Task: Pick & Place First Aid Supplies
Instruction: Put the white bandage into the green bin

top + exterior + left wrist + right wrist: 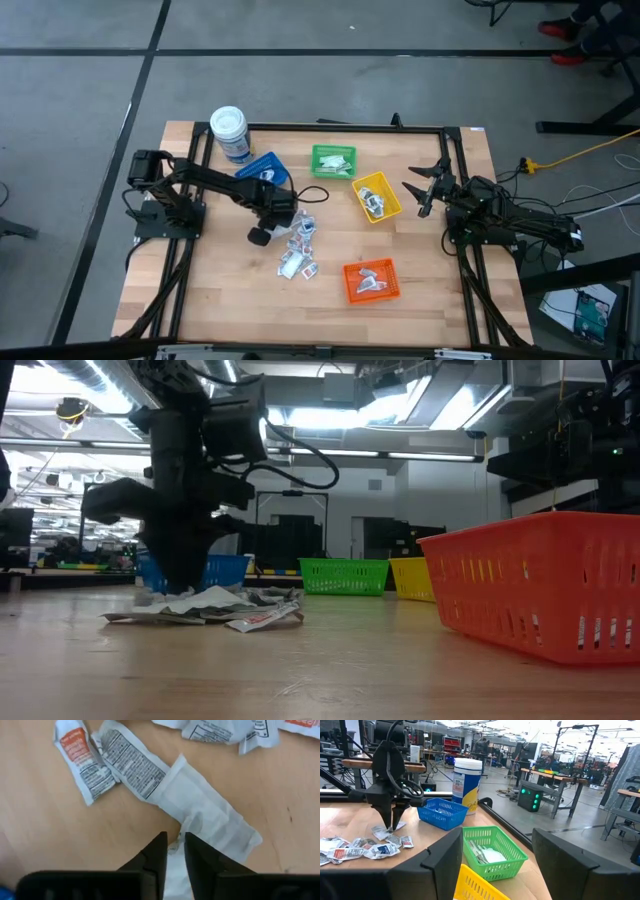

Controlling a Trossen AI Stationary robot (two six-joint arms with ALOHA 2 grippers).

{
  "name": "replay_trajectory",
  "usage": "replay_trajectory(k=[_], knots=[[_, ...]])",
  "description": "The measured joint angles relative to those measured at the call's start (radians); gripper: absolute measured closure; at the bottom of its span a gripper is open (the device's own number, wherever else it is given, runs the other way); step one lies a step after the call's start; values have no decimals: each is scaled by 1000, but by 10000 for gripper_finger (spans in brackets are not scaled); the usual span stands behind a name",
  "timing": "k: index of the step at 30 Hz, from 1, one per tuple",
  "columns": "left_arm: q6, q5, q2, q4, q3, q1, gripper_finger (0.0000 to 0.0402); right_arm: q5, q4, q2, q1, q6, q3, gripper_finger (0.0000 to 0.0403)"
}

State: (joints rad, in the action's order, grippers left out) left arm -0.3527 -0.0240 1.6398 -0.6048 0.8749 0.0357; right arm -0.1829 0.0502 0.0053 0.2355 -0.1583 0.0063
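White packets (298, 248): I see them heaped on the tabletop (220, 290), beside the blue bin (262, 167).
Left hand (174, 851): down on the heap, fingers nearly together, pinching a packet edge.
Right hand (419, 189): I see it spread wide, empty, far side of the yellow bin (377, 196).

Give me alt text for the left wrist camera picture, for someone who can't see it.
The left hand, its two dark fingers nearly closed, points down at a flat white paper packet lying on the light wooden table. Beside it lie a small packet with black print and one with an orange label; more crumpled packets sit farther off.
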Motion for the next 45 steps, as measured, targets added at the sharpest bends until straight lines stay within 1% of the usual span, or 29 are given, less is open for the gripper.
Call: replay_trajectory(k=[4,6,9,14,23,30,39,45], knots=[[0,-3,0,11,-24,0,386,0,0,0,0,0,0,166],[0,-3,-2,18,-31,0,396,0,0,0,0,0,0,166],[3,-3,-2,18,-31,0,397,0,0,0,0,0,0,166],[50,-3,-15,6,-22,7,399,0,0,0,0,0,0,166],[120,-3,-122,17,-15,29,399,0,0,0,0,0,0,166],[167,0,-140,46,56,70,400,0,0,0,0,0,0,166],[159,15,-140,170,148,136,399,0,0,0,0,0,0,166],[157,73,-131,266,188,168,399,0,0,0,0,0,0,166]])
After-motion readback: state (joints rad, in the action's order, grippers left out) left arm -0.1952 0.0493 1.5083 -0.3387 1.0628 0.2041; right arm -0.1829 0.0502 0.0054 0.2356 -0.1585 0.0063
